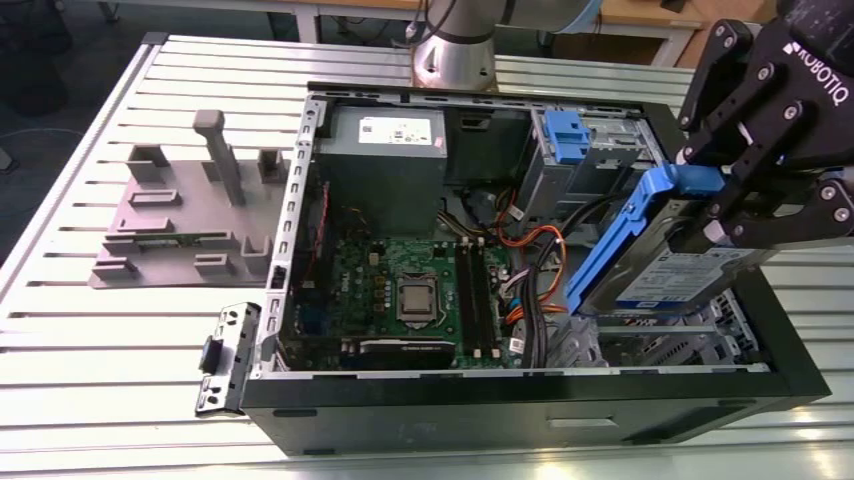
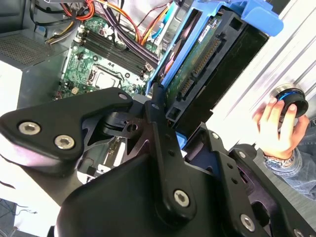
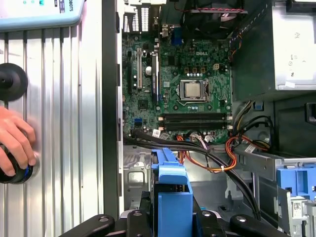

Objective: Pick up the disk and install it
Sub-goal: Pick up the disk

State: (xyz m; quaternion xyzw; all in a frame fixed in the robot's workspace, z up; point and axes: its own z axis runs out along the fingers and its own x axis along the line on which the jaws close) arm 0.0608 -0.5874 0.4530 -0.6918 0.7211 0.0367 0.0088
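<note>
A ribbed metal table (image 1: pixel 107 330) carries an open computer case (image 1: pixel 534 410), with other desks beyond its far edge. My claw (image 1: pixel 727 205) is clamped on the disk (image 1: pixel 667 270), its black fingers pressing the blue bracket, and the disk hangs tilted over the case's corner at the exterior view's right, clear of the case floor. That view shows the white-and-blue label facing out.

In the second wrist view the disk (image 2: pixel 207 64) turns its other face: a green circuit board and a dark connector edge, framed by the blue bracket, with my fingers (image 2: pixel 160 128) closed on its lower end. In the first wrist view the disk's bracket (image 3: pixel 170 192) rises edge-on between my fingers.

Below the disk lies the motherboard (image 1: pixel 400 290) with its bare processor, memory slots and orange and black cables (image 1: pixel 534 250) beside it. The grey power supply (image 1: pixel 387 150) sits at the case's far side, with another blue bracket (image 1: pixel 567 135) in the bay next to it.

On the exterior view's left stands a grey plastic stand (image 1: pixel 187 210), right beside the case. In both wrist views, a person's hand (image 2: pixel 276 128) grips a round black knob on the table beside the case.
</note>
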